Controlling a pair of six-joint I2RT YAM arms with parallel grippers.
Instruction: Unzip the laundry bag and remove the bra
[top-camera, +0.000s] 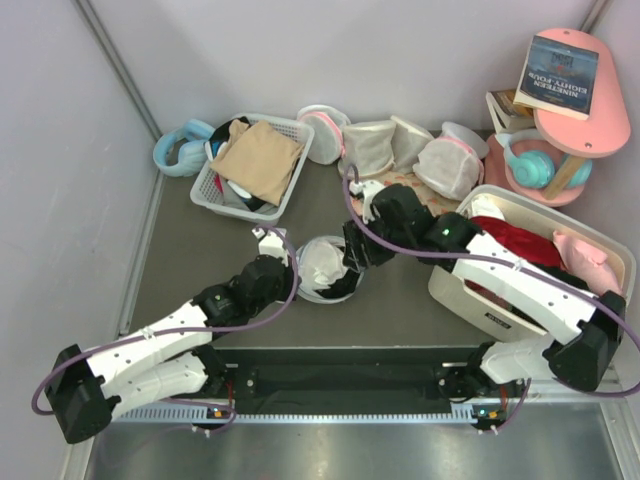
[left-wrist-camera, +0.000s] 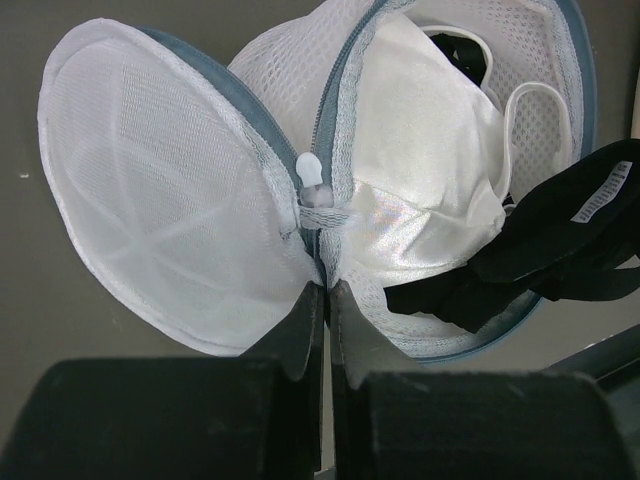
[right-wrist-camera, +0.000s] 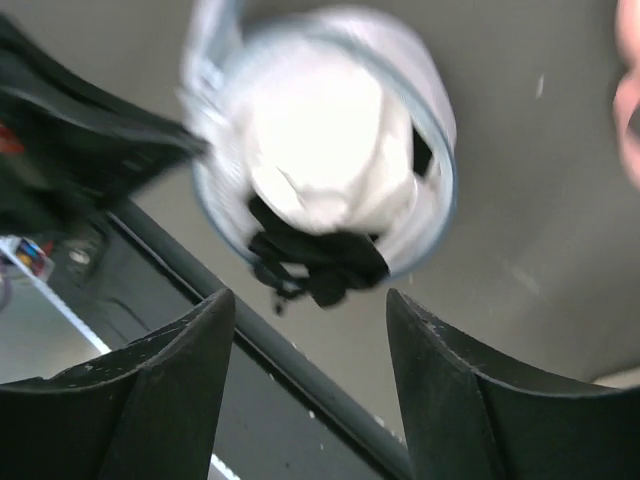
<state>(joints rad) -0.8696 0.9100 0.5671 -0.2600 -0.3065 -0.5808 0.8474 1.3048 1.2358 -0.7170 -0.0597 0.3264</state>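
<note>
The round white mesh laundry bag (top-camera: 316, 262) lies unzipped in the middle of the table, its two halves spread like a clam (left-wrist-camera: 150, 190). The white zipper pull (left-wrist-camera: 312, 170) sits at the hinge. My left gripper (left-wrist-camera: 327, 290) is shut on the bag's rim at that hinge (top-camera: 294, 270). The black bra (left-wrist-camera: 545, 245) spills over the bag's near right rim, beside shiny white padding (left-wrist-camera: 420, 150). It also shows in the right wrist view (right-wrist-camera: 320, 262). My right gripper (right-wrist-camera: 310, 305) is open and empty, hovering above the bag (right-wrist-camera: 325, 160); it shows in the top view (top-camera: 353, 260).
A white slatted basket (top-camera: 216, 186) with tan cloth stands at the back left beside blue headphones (top-camera: 183, 146). Mesh bags with pink trim (top-camera: 440, 160) line the back. A white bin (top-camera: 470, 305) with a red garment is at the right. A pink shelf (top-camera: 585, 125) holds a book.
</note>
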